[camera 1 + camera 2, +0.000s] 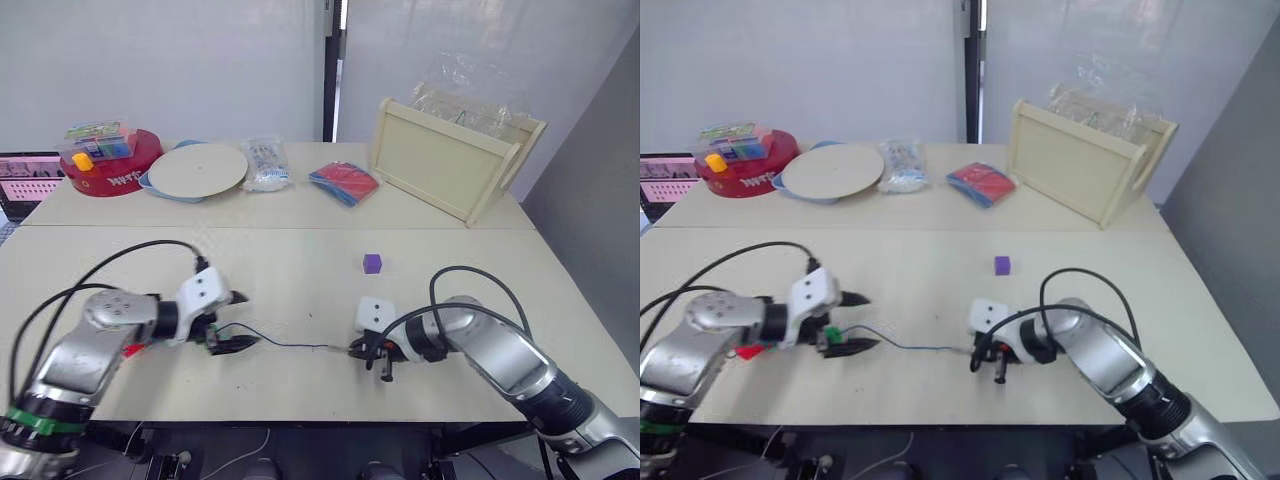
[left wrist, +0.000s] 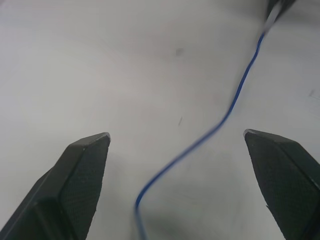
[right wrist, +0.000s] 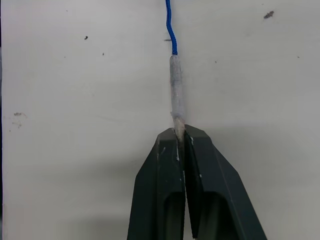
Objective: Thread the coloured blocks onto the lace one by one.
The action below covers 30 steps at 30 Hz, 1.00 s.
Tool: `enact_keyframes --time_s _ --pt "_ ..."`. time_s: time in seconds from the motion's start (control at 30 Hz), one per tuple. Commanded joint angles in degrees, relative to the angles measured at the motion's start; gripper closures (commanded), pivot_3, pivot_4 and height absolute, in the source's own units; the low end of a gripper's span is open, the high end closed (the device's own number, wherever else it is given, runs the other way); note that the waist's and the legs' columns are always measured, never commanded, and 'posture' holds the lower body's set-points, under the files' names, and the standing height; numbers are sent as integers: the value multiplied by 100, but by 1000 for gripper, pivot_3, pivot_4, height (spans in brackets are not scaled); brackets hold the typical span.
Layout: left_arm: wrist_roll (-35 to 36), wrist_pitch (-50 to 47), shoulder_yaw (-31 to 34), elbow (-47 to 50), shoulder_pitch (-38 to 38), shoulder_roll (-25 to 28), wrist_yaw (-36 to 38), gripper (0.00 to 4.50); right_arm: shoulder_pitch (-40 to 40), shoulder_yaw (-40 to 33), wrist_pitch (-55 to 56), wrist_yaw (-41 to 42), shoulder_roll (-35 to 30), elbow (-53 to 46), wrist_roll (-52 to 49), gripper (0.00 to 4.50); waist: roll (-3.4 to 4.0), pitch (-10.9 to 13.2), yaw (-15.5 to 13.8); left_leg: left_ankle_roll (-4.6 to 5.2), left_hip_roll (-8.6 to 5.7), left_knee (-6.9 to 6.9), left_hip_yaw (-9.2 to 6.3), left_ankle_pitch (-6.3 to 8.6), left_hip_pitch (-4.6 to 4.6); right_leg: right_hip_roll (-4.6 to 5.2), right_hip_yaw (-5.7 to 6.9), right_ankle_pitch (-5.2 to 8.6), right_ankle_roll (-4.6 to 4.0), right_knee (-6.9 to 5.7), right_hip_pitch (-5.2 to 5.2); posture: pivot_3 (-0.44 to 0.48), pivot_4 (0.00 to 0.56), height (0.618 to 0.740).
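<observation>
Lace [image 1: 295, 345] lies across the near part of the bench [image 1: 300, 270], a thin blue line running from the left tool [image 1: 232, 320] to the right tool [image 1: 368, 354]. The right tool is clenched on the pale stiff tip [image 3: 176, 90] of the lace, its two black fingers [image 3: 165, 190] pressed together with the tip sticking out from between them and the blue cord carrying on beyond it. The left tool is released, its fingers [image 2: 82, 165] spread wide apart just above the bench, and the lace curves between them without touching either. Something green [image 1: 213, 333] sits just beside the left tool and something red [image 1: 131, 349] shows under that arm's wrist; whether these are blocks on the lace cannot be told. A purple block [image 1: 372, 263] stands alone on the bench, farther back than the right tool and well apart from the lace. At the far side of the bench are a red tub [image 1: 108, 165] with a yellow piece on top, a round plate [image 1: 197, 169], a clear bag [image 1: 265, 162], a red and blue packet [image 1: 344, 182] and a pale wooden tray [image 1: 450, 158] standing tilted
</observation>
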<state>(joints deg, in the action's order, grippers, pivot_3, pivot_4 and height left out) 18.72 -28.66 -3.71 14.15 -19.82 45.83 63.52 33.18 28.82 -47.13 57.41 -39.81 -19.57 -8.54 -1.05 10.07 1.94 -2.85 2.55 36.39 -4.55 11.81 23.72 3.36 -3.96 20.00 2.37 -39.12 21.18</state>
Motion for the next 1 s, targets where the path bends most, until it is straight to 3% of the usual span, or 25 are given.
enact_keyframes --time_s 0.03,0.17,0.3,0.43,0.77,1.0 --pt "116 -140 -548 372 -115 -409 -63 27 113 32 87 18 43 -46 59 4500 -1 -1 7 0 1 3 0 0 2 -1 0 0 0 0 0 0 150 740" --pt "-379 444 -1246 -334 -391 -1009 -112 27 146 69 78 12 110 -16 106 4500 -1 -1 52 0 5 4 -2 -1 -2 -8 -1 0 -1 -10 3 0 150 740" --pt "-631 950 -1489 -1014 -569 -1387 -57 27 173 94 48 20 115 -34 127 4500 -1 -1 52 0 2 25 -3 -1 2 -6 -1 0 -1 -16 0 0 150 740" --pt "-655 1142 -1550 -1328 -615 -1549 41 1142 190 81 11 38 69 -75 113 4500 -1 -1 46 0 1 26 -4 -1 2 -6 -1 0 0 -15 1 0 150 740" --pt "-534 1195 -1339 -1475 -613 -1684 105 4461 190 88 -22 65 10 -97 107 4500 -1 -1 38 0 -1 30 -4 -1 4 -4 -1 0 0 -15 0 0 150 740" --pt "-496 1136 -1281 -1442 -604 -1717 101 4461 184 149 -2 119 -39 -80 151 4500 -1 -1 38 0 -1 30 -4 -1 4 -4 -1 0 0 -15 0 0 150 740"
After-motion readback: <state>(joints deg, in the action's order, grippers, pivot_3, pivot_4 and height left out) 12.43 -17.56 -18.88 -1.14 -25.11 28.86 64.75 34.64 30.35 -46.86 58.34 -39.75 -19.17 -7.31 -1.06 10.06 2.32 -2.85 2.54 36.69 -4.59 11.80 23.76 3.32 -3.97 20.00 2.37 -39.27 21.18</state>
